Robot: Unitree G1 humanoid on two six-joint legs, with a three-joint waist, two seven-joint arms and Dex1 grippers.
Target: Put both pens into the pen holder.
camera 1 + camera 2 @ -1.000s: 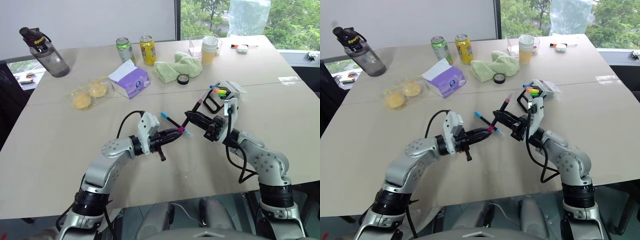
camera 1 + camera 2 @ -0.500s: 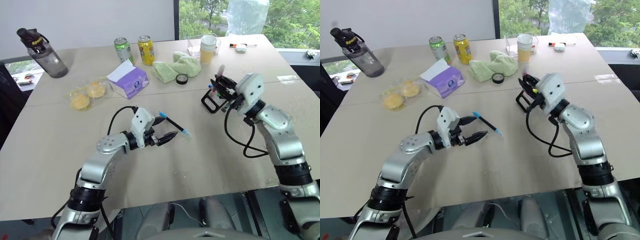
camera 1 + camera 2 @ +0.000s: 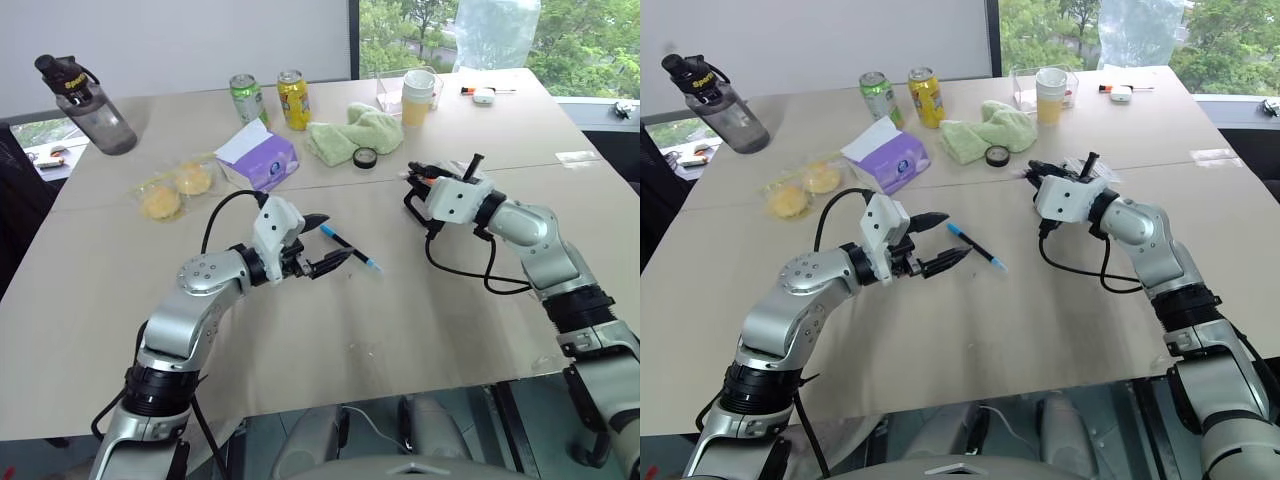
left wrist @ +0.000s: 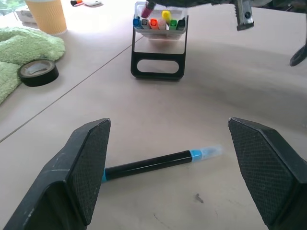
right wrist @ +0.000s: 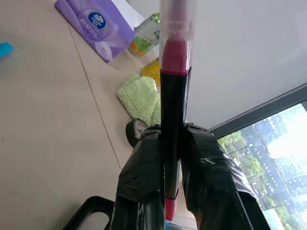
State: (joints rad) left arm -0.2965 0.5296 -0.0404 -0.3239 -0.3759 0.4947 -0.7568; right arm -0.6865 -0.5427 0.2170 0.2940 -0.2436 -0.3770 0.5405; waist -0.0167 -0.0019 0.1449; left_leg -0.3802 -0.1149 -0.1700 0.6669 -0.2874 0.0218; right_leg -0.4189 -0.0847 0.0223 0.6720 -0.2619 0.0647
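The left pincer (image 4: 168, 177) is spread over the blue pen (image 4: 158, 162) on the worktop (image 3: 420, 300); the right pincer (image 5: 169, 158) pinches the pink pen (image 5: 173, 96) by the holder (image 4: 159, 45).

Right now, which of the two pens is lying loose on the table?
The blue-ended pen, flat on the table between the open left gripper's fingers. The magenta-capped pen is clamped in the right gripper.

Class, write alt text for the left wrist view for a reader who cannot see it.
The left gripper is open over a blue-tipped pen lying flat on the table. Beyond it stands the pen holder with coloured markers inside, and a tape roll lies beside a green cloth.
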